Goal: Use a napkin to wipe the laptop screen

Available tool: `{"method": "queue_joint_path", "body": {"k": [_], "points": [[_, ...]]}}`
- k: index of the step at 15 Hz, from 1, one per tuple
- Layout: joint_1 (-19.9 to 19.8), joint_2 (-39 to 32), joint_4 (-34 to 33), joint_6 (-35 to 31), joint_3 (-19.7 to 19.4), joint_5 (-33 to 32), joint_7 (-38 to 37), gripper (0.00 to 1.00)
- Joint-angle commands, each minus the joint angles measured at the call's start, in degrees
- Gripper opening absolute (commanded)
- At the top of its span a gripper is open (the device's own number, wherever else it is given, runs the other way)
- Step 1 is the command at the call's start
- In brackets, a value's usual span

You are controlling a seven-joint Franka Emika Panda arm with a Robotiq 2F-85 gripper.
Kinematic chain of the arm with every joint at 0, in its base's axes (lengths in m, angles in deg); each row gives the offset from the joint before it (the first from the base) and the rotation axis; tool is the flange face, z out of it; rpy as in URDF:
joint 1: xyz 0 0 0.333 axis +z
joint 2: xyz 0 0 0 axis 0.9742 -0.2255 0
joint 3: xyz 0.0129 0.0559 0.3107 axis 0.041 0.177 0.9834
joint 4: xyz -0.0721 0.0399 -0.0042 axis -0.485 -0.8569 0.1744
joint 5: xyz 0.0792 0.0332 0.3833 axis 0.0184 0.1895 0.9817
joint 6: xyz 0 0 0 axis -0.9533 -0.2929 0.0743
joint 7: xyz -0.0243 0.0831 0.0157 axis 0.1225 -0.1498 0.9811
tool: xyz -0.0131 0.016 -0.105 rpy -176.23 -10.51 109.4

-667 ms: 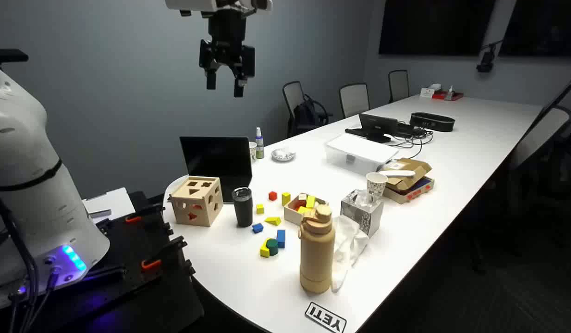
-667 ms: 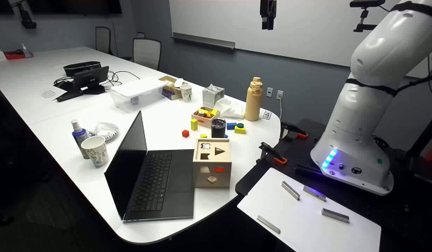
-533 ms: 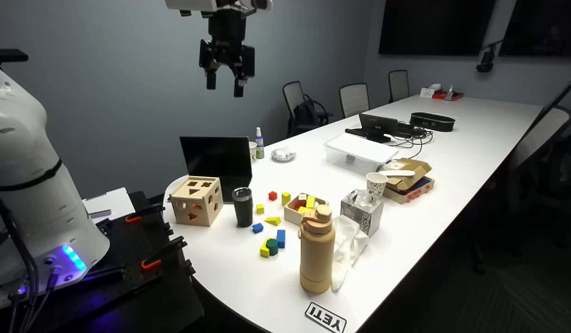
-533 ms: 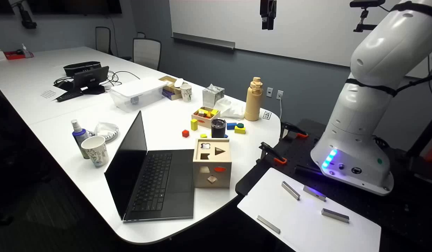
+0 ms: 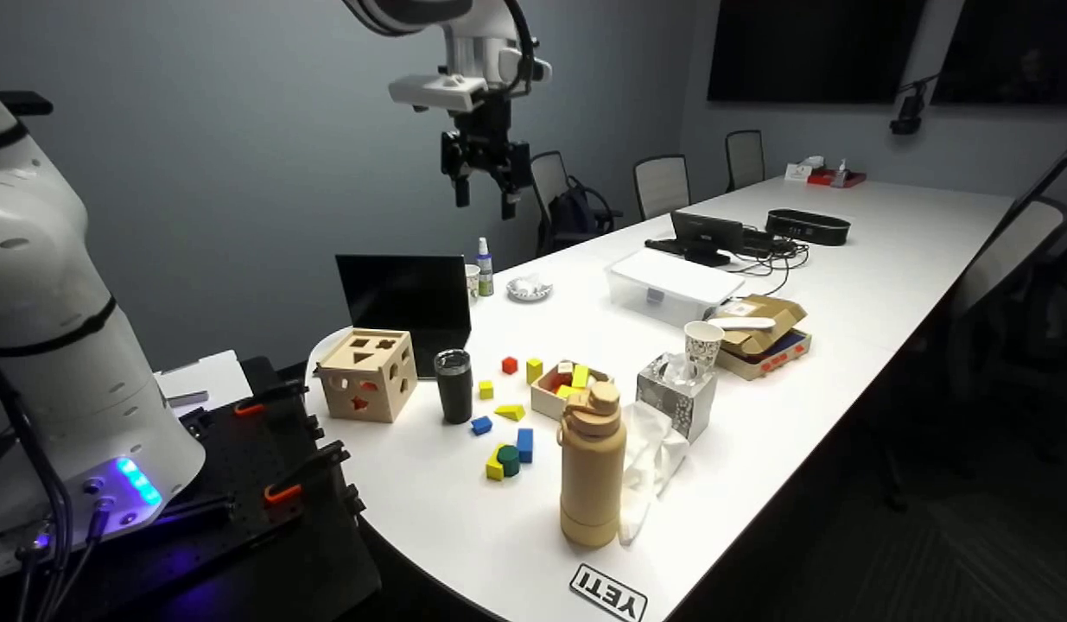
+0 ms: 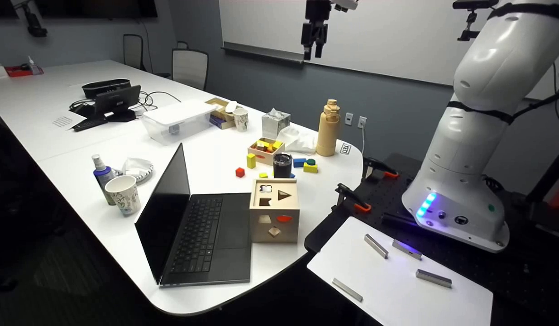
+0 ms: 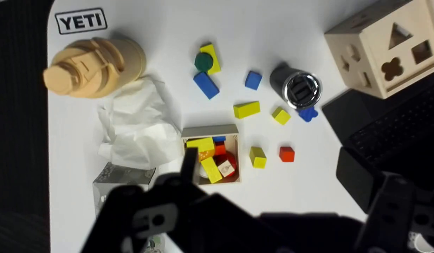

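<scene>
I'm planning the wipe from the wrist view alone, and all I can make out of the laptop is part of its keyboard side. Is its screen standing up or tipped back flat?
Observer: Standing up. In both exterior views the laptop screen rises behind the keyboard, leaning away from it.

Operator: Good. Is there anything at its back that I might knock if I push too hard?

Observer: Possibly. In both exterior views a spray bottle stands upright on the side behind the screen, apart from it.
</scene>
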Motion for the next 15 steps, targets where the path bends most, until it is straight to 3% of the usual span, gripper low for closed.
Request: {"method": "queue_joint_path", "body": {"k": [1, 7, 10, 15], "points": [[-0.76, -13.66, -4.78, -11.66, 3.05, -0.26, -4.73, 1.00], [-2.43, -37.30, -13.33, -26.12, 3.39, -4.39, -17.27, 1.00], [-3.91, -47.07, -18.70, -32.42, 3.20, -3.39, -21.11, 1.00], [-4.27, -57.94, -28.22, -35.73, 1.26, -3.22, -26.76, 1.00]]}}
